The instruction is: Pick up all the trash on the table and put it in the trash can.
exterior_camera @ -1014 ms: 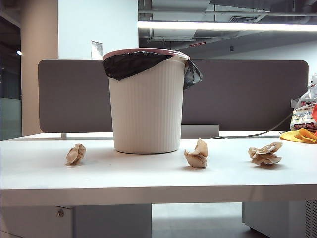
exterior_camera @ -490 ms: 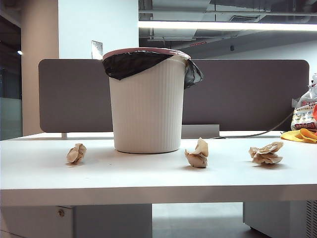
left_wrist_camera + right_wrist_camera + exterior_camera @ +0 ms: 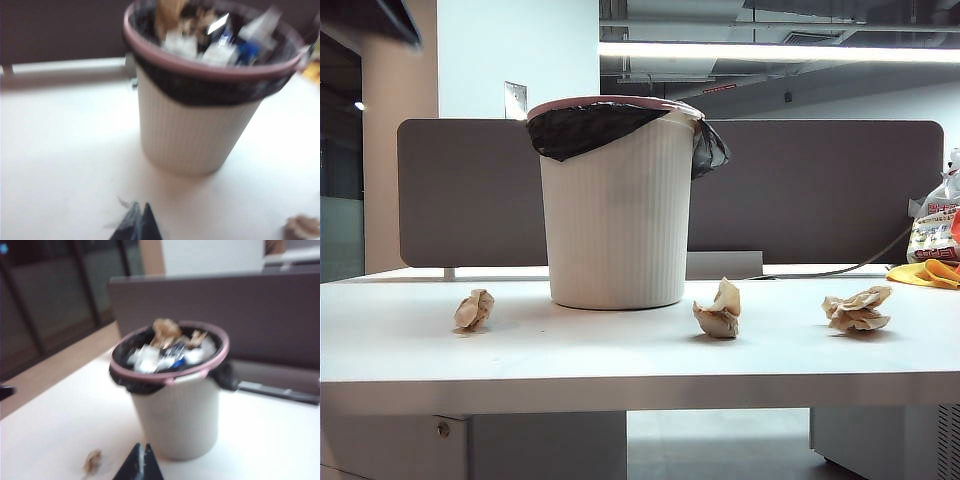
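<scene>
The right gripper [image 3: 142, 465], fingers together, hangs above the table [image 3: 270, 440] facing the full trash can [image 3: 175, 415].

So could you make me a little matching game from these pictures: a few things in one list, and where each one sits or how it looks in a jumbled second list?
Things
1. trash can
2. paper wad on the left
3. printed plastic bag
4. left gripper

Descriptions
A. at the table's far right edge, by a yellow-orange item
B. dark jaws together, seen by its own wrist camera and partly by the exterior one
C. white and ribbed, black liner, already holding rubbish
D. lying on the table, apart from the bin

Pairs: 1-C, 2-D, 3-A, 4-B
</scene>
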`<act>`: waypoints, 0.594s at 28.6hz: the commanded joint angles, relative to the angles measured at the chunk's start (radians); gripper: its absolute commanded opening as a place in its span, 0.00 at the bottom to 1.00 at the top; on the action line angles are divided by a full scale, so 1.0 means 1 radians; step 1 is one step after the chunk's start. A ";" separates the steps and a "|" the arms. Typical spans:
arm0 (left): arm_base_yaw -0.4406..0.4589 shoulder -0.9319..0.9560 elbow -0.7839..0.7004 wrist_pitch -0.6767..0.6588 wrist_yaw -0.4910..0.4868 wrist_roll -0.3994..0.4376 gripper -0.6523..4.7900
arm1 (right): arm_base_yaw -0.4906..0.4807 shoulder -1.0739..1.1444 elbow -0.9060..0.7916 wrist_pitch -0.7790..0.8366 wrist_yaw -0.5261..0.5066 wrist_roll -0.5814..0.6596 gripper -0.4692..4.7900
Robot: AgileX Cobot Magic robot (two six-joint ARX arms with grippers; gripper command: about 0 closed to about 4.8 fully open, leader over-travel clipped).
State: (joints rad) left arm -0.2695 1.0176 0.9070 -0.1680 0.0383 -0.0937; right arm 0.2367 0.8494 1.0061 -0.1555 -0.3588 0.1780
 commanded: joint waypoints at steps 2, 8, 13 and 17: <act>-0.002 0.156 0.002 0.018 -0.065 0.008 0.11 | 0.225 0.116 0.007 -0.004 0.021 -0.017 0.08; -0.002 0.389 0.002 0.081 -0.008 0.010 0.32 | 0.439 0.280 0.007 -0.010 0.064 -0.043 0.08; 0.000 0.554 0.002 0.223 -0.008 0.015 1.00 | 0.439 0.324 0.011 -0.002 0.065 -0.044 0.08; 0.000 0.648 0.003 0.286 -0.023 0.014 1.00 | 0.435 0.335 0.011 -0.005 0.066 -0.048 0.08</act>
State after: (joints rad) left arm -0.2684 1.6508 0.9073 0.0944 0.0238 -0.0792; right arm 0.6659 1.1805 1.0130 -0.1711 -0.2874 0.1326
